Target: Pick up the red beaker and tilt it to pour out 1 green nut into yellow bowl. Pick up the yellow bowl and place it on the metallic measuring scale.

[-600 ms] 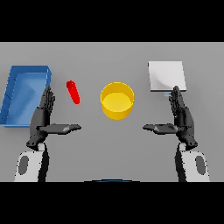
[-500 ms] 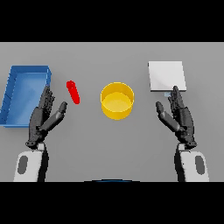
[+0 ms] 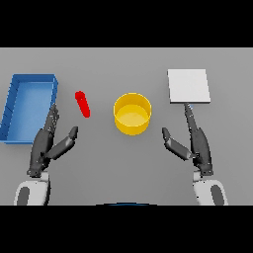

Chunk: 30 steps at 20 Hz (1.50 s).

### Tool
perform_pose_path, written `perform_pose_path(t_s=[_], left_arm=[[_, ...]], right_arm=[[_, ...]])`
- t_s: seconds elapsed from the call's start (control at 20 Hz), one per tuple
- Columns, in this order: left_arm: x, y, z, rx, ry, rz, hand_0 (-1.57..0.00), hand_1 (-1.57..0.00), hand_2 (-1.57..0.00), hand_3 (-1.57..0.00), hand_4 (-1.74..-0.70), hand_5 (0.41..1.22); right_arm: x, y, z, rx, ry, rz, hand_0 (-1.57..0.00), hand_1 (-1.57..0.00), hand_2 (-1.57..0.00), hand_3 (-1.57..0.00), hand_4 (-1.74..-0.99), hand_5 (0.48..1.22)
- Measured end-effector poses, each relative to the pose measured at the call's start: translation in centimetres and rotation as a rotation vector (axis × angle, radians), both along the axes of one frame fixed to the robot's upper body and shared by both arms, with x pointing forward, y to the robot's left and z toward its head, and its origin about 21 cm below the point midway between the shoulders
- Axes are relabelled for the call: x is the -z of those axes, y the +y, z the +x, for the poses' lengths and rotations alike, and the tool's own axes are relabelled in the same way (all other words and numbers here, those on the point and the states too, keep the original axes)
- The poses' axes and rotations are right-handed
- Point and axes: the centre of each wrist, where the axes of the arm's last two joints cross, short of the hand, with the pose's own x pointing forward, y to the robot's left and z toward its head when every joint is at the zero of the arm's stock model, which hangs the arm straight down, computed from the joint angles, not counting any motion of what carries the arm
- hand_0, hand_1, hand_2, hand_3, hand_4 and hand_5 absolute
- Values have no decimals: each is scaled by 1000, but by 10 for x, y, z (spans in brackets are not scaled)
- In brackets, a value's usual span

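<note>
The red beaker (image 3: 82,104) stands upright on the grey table, left of the yellow bowl (image 3: 132,113). The bowl stands upright in the middle with nothing visible inside. The metallic measuring scale (image 3: 188,86) is a flat pale square at the back right. My left hand (image 3: 47,143) hovers open in front of and to the left of the beaker, apart from it. My right hand (image 3: 195,141) is open too, in front of the scale and right of the bowl, its fingertips near the scale's front edge.
A blue tray (image 3: 20,106) with raised walls sits at the far left, just beyond my left hand.
Both thumbs have swung forward from pointing inward. The left hand has shifted slightly back. Nothing on the table has moved.
</note>
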Motion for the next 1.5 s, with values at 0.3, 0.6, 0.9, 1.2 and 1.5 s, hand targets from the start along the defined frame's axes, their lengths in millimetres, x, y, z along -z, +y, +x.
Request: perform_pose_path(t_s=[0.3, 0.6, 0.9, 1.2, 1.5], left_arm=[[6, -10, 22, 17, 32, 34, 1, 1, 1, 1, -1116, 627], [17, -15, 62, 10, 22, 58, 1, 1, 1, 1, -1150, 632], [29, -19, 95, 11, 40, 45, 1, 1, 1, 1, -1183, 631], [35, -33, 119, 22, 4, 98, 1, 1, 1, 1, -1252, 661], [36, -47, 138, 24, -4, 124, 1, 1, 1, 1, -1271, 692]], right_arm=[[-5, 0, -4, 0, -11, 3, 1, 1, 1, 1, -1143, 650], [-2, -4, -1, -12, 2, 57, 1, 1, 1, 1, -1213, 664], [-6, -1, 0, -8, -7, 54, 1, 1, 1, 1, -1245, 670], [-6, -5, 0, -4, 4, 48, 1, 1, 1, 1, -1257, 686], [-8, -8, -4, -9, -9, 60, 1, 1, 1, 1, -1265, 691]])
